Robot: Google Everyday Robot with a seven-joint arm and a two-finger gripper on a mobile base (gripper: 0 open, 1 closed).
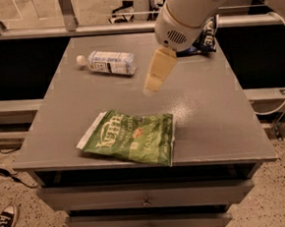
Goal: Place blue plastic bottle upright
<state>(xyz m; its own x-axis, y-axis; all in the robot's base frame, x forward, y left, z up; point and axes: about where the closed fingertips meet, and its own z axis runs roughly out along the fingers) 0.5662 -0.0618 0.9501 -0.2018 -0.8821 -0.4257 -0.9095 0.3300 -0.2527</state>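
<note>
Well, fingers [152, 85] are wide open, empty, above counter [208, 130]. Blue plastic bottle [110, 63] lies sideways near their left; prob. light, slick, squashy, so we'd grip mid-label.

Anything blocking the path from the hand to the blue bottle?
Nothing visible. The hand hangs over the table beside the blue plastic bottle, which lies on its side, with only bare surface between them. The green chip bag lies nearer the front edge, off that line.
</note>
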